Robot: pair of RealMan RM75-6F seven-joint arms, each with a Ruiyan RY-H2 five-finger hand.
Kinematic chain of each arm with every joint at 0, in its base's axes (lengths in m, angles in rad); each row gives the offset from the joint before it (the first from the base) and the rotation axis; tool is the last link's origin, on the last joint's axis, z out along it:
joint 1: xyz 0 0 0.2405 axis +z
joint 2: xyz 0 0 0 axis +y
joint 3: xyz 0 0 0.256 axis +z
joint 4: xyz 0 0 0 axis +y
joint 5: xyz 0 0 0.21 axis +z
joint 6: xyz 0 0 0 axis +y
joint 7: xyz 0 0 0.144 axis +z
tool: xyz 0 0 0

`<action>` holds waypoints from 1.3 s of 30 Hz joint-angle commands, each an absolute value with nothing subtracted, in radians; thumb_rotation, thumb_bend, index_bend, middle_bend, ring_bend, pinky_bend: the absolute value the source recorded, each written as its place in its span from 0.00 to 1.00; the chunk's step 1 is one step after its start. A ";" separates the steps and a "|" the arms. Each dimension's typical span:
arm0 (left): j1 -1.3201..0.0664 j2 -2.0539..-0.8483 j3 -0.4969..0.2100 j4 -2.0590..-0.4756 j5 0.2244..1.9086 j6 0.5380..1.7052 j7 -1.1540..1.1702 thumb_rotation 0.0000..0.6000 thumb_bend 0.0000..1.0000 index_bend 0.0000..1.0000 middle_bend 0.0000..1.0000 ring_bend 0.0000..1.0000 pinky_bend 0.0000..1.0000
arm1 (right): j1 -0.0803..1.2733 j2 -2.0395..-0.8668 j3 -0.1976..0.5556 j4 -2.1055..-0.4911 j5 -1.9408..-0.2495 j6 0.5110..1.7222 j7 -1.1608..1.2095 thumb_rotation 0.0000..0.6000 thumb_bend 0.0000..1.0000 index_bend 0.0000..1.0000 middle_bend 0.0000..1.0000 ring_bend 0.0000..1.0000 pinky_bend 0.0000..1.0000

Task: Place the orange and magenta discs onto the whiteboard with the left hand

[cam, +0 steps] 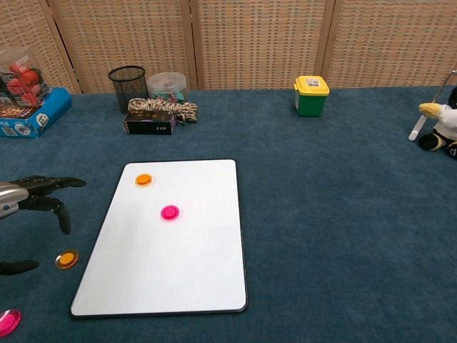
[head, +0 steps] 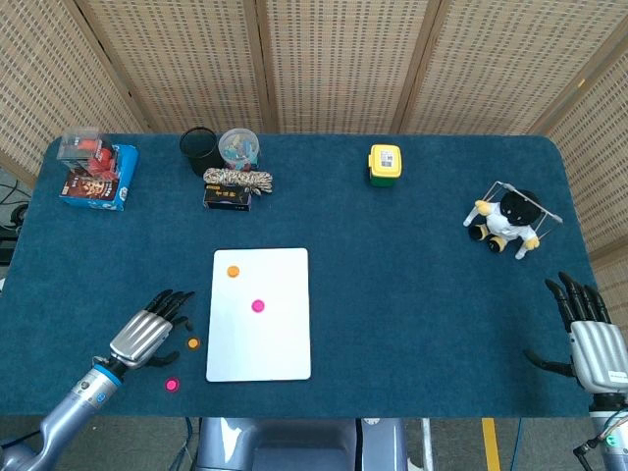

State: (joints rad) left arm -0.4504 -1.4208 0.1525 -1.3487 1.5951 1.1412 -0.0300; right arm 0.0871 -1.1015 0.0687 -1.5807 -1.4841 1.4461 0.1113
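Fingers spread and empty, the left hand (head: 145,337) hovers left of the whiteboard (head: 280,339), beside the loose orange disc (head: 193,343) and magenta disc (head: 172,385), likely next for pickup. The right hand (head: 589,334) rests far right of the whiteboard, fingers apart, idle.

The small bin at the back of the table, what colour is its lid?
Yellow lid on a green bin, clearest in the chest view.

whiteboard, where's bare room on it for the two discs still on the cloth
The whiteboard's near half, below the magenta disc, is bare, as is its right strip. The far left corner holds the orange disc. The loose orange disc and loose magenta disc lie off its left edge, by the left hand.
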 commanded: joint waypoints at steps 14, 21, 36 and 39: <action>-0.455 -1.467 0.137 -1.325 1.582 1.085 0.023 1.00 0.30 0.38 0.00 0.00 0.00 | 0.087 -1.100 0.069 -1.582 -1.482 1.444 0.116 1.00 0.00 0.00 0.00 0.00 0.00; -0.457 -1.487 0.131 -1.311 1.587 1.077 0.022 1.00 0.30 0.38 0.00 0.00 0.00 | 0.087 -1.100 0.069 -1.583 -1.482 1.444 0.114 1.00 0.00 0.00 0.00 0.00 0.00; -0.455 -1.496 0.121 -1.307 1.571 1.057 0.048 1.00 0.36 0.53 0.00 0.00 0.00 | 0.087 -1.100 0.069 -1.582 -1.482 1.444 0.120 1.00 0.00 0.00 0.00 0.00 0.00; -0.453 -1.489 0.116 -1.311 1.569 1.062 0.043 1.00 0.36 0.53 0.00 0.00 0.00 | 0.087 -1.100 0.069 -1.582 -1.483 1.445 0.120 1.00 0.00 0.00 0.00 0.00 0.00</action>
State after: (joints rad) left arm -0.4540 -1.4901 0.1173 -1.3101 1.5696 1.0610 0.0441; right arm 0.0865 -1.1001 0.0686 -1.5819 -1.4827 1.4452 0.1197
